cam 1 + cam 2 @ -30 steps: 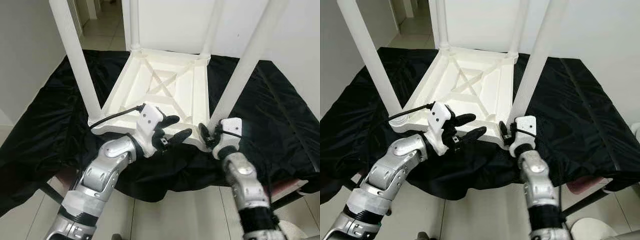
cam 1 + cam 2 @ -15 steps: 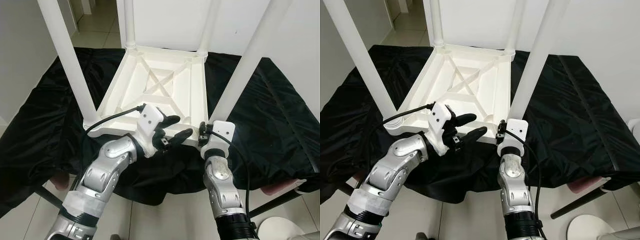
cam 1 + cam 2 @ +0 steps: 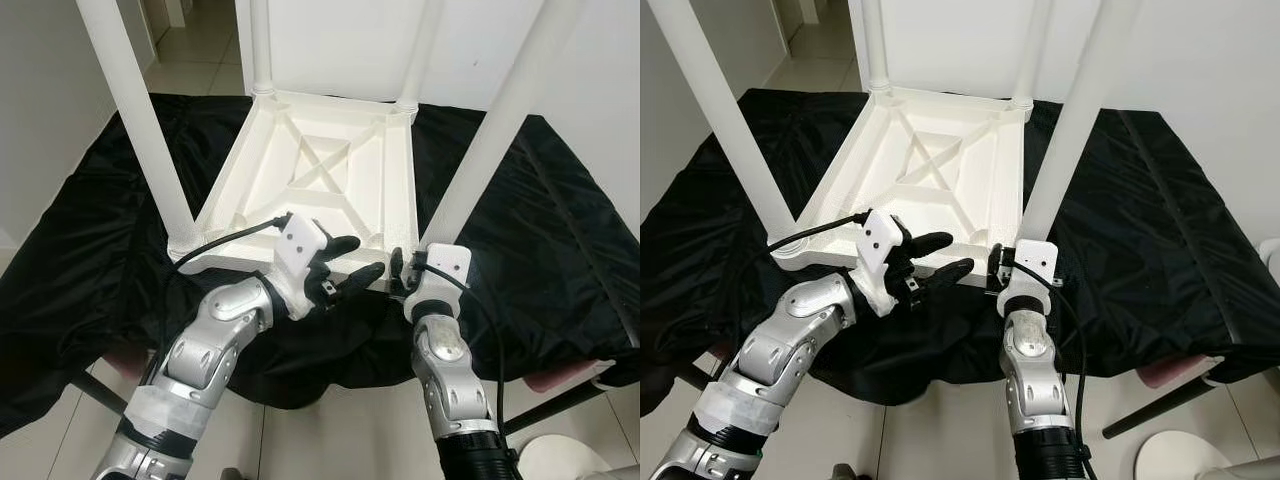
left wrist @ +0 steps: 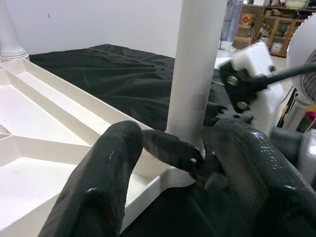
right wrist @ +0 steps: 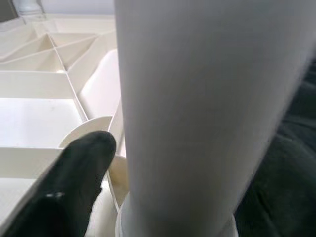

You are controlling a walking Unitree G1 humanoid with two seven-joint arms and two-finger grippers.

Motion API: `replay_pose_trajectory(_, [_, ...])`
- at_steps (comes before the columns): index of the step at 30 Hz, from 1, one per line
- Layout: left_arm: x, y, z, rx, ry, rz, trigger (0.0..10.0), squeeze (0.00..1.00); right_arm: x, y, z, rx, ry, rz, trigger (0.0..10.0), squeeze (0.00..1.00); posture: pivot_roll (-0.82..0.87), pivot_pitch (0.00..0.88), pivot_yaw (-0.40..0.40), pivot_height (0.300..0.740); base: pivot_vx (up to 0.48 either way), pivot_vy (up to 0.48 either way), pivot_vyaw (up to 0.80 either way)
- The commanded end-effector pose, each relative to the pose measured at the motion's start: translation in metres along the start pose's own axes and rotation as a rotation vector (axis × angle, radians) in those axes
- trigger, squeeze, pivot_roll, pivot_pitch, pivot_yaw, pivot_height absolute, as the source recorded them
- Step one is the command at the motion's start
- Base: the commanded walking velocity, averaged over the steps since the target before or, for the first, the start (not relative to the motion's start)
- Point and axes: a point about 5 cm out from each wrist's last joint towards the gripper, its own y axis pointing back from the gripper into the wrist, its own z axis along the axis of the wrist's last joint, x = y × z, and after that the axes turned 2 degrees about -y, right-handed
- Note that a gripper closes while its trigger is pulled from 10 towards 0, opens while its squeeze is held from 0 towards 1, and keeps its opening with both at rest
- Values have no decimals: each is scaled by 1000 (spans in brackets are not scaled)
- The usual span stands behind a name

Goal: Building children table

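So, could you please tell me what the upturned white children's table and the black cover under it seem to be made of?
The upturned white ribbed children's table looks like moulded plastic with a smooth, slightly glossy finish: thin cast ribs, rounded corners. The black cover looks like thin, shiny synthetic fabric or sheeting: it creases and catches highlights.

Black cloth (image 3: pixel 560 250) covers the work surface. White wall (image 3: pixel 340 40) behind. Pale tiled floor (image 3: pixel 330 440) below; doorway (image 3: pixel 190 30) far left.
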Motion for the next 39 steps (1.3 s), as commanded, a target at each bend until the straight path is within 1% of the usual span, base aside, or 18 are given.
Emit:
replay_pose_trajectory(1, [-2,-1,-1,7,-20,-28,10000,0,3,7,-5,12,-10,25,10000,1000,-47,43,-18,740,0,0,0])
replay_pose_trajectory(2, [-1,-1,-2,8,-21,-24,10000,0,-1,8,-4,3,1,43,10000,961,-49,42,-20,740,0,0,0])
replay_pose_trajectory(3, [-1,-1,-2,8,-21,-24,10000,0,-1,8,-4,3,1,43,10000,961,-49,42,-20,740,0,0,0])
replay_pose_trajectory(4, [-1,0,-2,8,-21,-21,10000,0,-4,9,-3,-3,13,60,10000,655,-48,42,-23,740,0,0,0])
replay_pose_trajectory(6, [-1,0,-2,7,-20,-20,10000,0,-6,10,-3,-5,22,71,10000,655,-49,42,-23,740,0,0,0])
replay_pose_trajectory(7, [-2,0,-3,10,-22,-18,10000,0,-10,12,-2,-8,24,88,10000,0,-48,41,-25,740,0,0,0])
replay_pose_trajectory(8, [-3,2,-4,12,-30,-9,10000,0,-15,14,-2,-14,26,121,10000,0,-54,41,-27,740,0,0,0])
replay_pose_trajectory(16, [3,3,-3,3,-34,42,10000,0,-24,19,-2,-26,36,197,10000,0,-54,40,-29,740,0,0,0])
replay_pose_trajectory(20, [9,3,-2,-3,-44,59,10000,0,-35,19,-2,-33,58,315,10000,0,-56,37,-24,740,0,0,0])
replay_pose_trajectory(21, [9,3,-2,-3,-44,59,10000,0,-35,19,-2,-33,58,315,10000,0,-56,37,-24,740,0,0,0])
replay_pose_trajectory(22, [9,2,-2,-4,-45,59,10000,0,-38,18,-2,-38,64,344,10000,0,-56,36,-23,740,0,0,0])
replay_pose_trajectory(25, [9,2,-2,-3,-49,55,10000,0,-48,13,0,-44,86,370,10000,0,-58,39,-22,740,0,0,0])
replay_pose_trajectory(27, [9,2,-2,-1,-51,54,10000,0,-51,11,0,-43,93,371,10000,0,-58,39,-22,740,0,0,0])
replay_pose_trajectory(29, [9,2,-2,-1,-51,53,10000,0,-58,4,2,-39,108,390,10000,0,-59,40,-20,740,0,0,0])
replay_pose_trajectory(33, [9,1,-2,-1,-52,53,10000,0,-60,0,3,-42,134,411,10000,0,-58,41,-17,740,0,0,0])
replay_pose_trajectory(35, [10,1,-2,-1,-56,51,10000,0,-65,-10,8,-41,156,462,10000,0,-58,43,-16,740,0,0,0])
replay_pose_trajectory(37, [10,0,-2,-1,-58,50,10000,0,-66,-13,9,-40,158,478,10000,0,-58,43,-16,740,0,0,0])
replay_pose_trajectory(39, [11,0,-2,-2,-58,50,10000,0,-67,-19,11,-29,175,525,10000,0,-58,45,-13,740,0,0,0])
